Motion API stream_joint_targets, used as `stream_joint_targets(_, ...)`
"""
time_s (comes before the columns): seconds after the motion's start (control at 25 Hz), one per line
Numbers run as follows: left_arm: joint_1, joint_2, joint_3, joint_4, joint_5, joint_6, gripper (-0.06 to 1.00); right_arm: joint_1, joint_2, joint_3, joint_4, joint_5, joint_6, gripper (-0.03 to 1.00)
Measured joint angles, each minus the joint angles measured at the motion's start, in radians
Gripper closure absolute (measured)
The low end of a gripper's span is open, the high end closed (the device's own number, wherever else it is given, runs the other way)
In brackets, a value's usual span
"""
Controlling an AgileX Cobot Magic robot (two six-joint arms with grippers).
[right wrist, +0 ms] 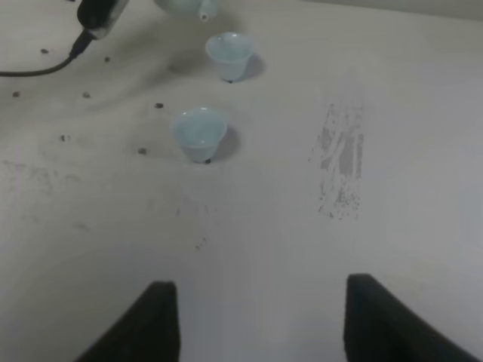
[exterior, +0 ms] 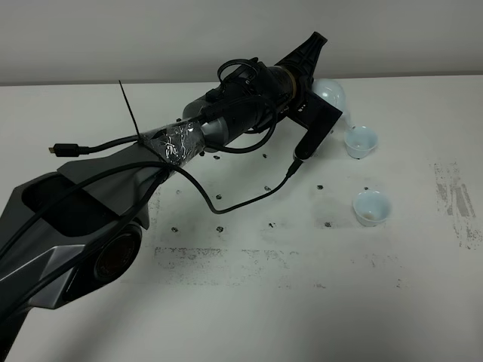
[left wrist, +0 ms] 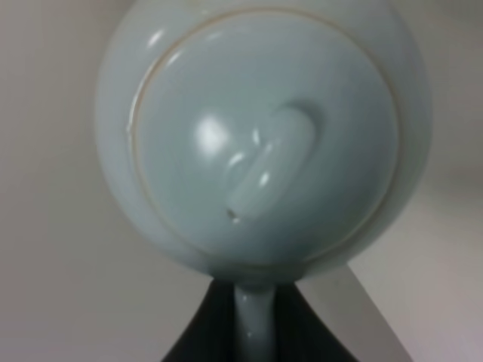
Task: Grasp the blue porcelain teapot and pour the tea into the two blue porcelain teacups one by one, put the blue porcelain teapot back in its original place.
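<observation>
The blue porcelain teapot (exterior: 332,93) hangs above the table at the back right, tipped toward the far teacup (exterior: 360,141). My left gripper (exterior: 320,84) is shut on its loop handle. In the left wrist view the teapot's lid and knob (left wrist: 264,177) fill the frame, and the handle runs down between the dark fingers (left wrist: 198,332). The right wrist view catches the spout (right wrist: 204,13) just above the far teacup (right wrist: 230,54). The near teacup (exterior: 372,207) (right wrist: 198,130) stands upright. My right gripper (right wrist: 260,302) is open over bare table, well short of the cups.
A black cable with a plug end (exterior: 309,145) dangles from the left arm well away from the teacups. The white table (exterior: 249,302) carries dark specks and a scuffed grey patch (exterior: 453,200) right of the cups. Its back edge meets a wall.
</observation>
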Motion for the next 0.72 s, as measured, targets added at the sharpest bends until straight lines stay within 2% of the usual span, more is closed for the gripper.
stream_joint_targets(0.72, -0.017, 0.023, 0.0, 0.095, -0.028, -0.002, 0.88, 0.0, 0.0, 0.0, 0.0, 0.0, 0.0, 0.5)
